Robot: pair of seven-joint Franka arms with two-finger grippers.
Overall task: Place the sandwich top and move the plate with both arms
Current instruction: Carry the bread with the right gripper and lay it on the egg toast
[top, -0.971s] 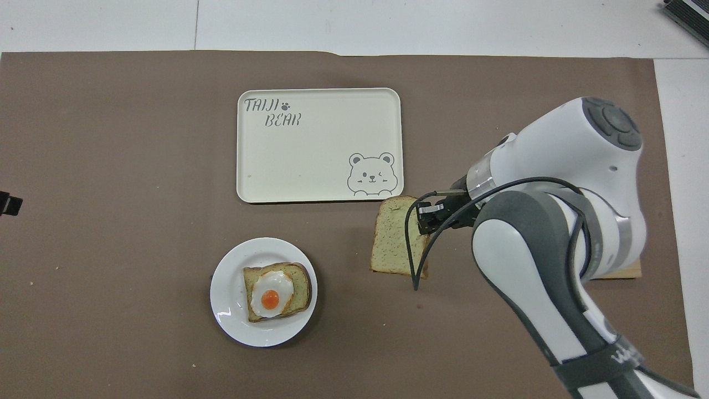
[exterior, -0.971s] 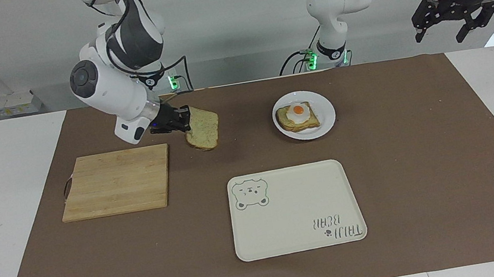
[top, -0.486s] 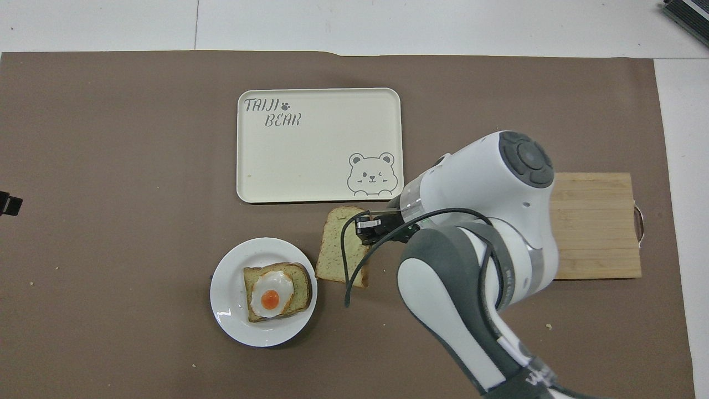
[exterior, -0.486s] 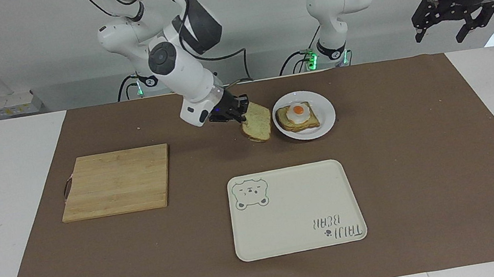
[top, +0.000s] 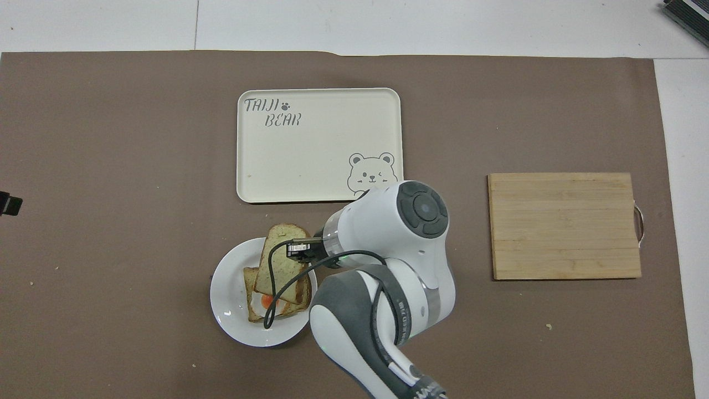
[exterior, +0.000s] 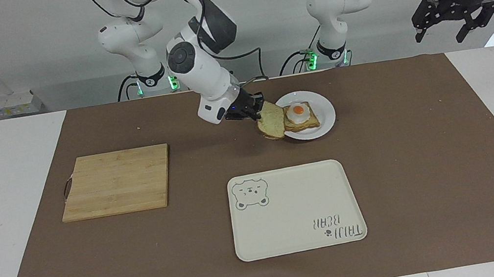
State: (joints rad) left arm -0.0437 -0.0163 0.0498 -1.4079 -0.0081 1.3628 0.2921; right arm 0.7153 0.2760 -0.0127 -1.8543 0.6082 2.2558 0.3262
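The right pincer (exterior: 256, 109) is clamped on one crust edge of the sandwich top (exterior: 273, 126), holding it tilted over the plate (exterior: 326, 122) rim toward the right arm's end, at about nine o'clock of the egg-topped slice (exterior: 301, 117) in the facing view. The bread looks light, soft and crumbly, so an edge pinch seems apt; the plate is likely stiff and slippery, best taken at its rim. The left pincer (exterior: 454, 15) waits open, high off the tabletop (exterior: 428, 154), whose brown mat leaves room around the cream tray (exterior: 295, 210) and cutting board (exterior: 116, 182).
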